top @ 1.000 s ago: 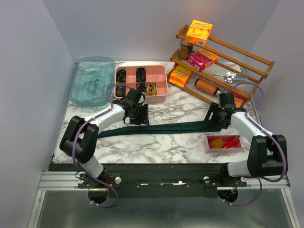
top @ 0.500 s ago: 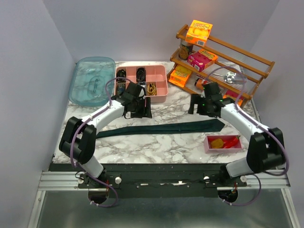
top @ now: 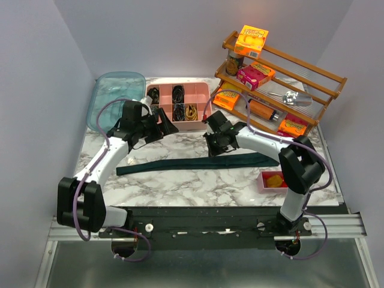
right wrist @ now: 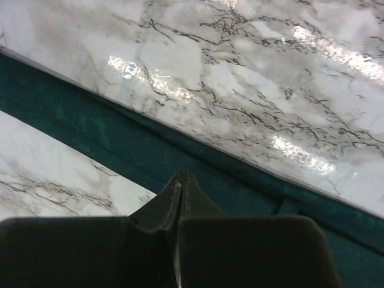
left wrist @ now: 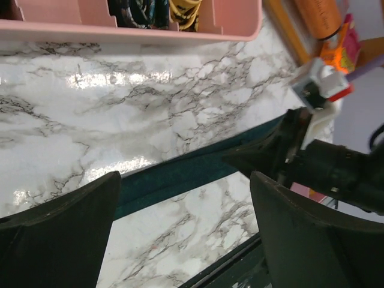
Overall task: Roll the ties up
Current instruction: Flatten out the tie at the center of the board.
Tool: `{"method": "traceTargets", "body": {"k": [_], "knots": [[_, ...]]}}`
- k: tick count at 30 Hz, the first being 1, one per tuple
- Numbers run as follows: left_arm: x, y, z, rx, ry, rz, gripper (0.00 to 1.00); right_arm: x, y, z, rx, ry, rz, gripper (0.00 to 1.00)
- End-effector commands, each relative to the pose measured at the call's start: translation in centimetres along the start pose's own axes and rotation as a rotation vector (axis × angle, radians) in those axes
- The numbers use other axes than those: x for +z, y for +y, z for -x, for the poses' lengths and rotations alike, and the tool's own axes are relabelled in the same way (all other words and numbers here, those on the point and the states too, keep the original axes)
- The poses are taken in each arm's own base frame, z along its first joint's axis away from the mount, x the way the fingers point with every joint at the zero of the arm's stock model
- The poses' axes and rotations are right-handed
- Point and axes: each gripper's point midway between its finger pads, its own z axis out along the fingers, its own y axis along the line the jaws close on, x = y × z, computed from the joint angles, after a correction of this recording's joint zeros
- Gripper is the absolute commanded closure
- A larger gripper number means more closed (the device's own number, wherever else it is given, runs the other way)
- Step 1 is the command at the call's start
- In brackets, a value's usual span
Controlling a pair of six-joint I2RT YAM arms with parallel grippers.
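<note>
Jaws of the right gripper [right wrist: 180,180] are pressed together, tips directly over the tie [right wrist: 78,120]; whether they pinch any cloth cannot be told. The left gripper [left wrist: 185,180] is spread to full width and holds nothing, poised above the table [top: 198,180] between the pink organizer [top: 195,125] and the tie. The tie lies flat, unrolled, its long axis running left to right across the table, wide end on the robot's right. The right gripper is the nearer arm, sitting partway along the length toward the wide end. The left is set back from the strip, which crosses between its fingers. The top view alone shows both ends. The right wrist view shows the closed tips against the fabric.
</note>
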Motion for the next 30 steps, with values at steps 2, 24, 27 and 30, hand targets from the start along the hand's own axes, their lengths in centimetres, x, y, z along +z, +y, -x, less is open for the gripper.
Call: {"method": "traceTargets", "body": {"k": [2,24,27,30], "knots": [[-2.1,-1.9,1.9,-0.042,-0.081,-0.135,0.01,1.4,-0.4,-2.2,0.003,0.093,-0.025,0.94],[-3.5,4.5,1.8,-0.166,-0.145,0.029,0.02,-0.7,-10.0,-8.4,0.145,0.257,-0.384,1.0],[-4.0,5.6,1.9,-0.169,-0.165,0.087,0.02,-1.1,-10.7,-8.9,0.151,0.276,-0.4,1.0],[-4.5,6.7,1.8,-0.179,-0.187,0.159,0.03,-1.5,-10.8,-8.9,0.152,0.276,-0.404,0.99]]}}
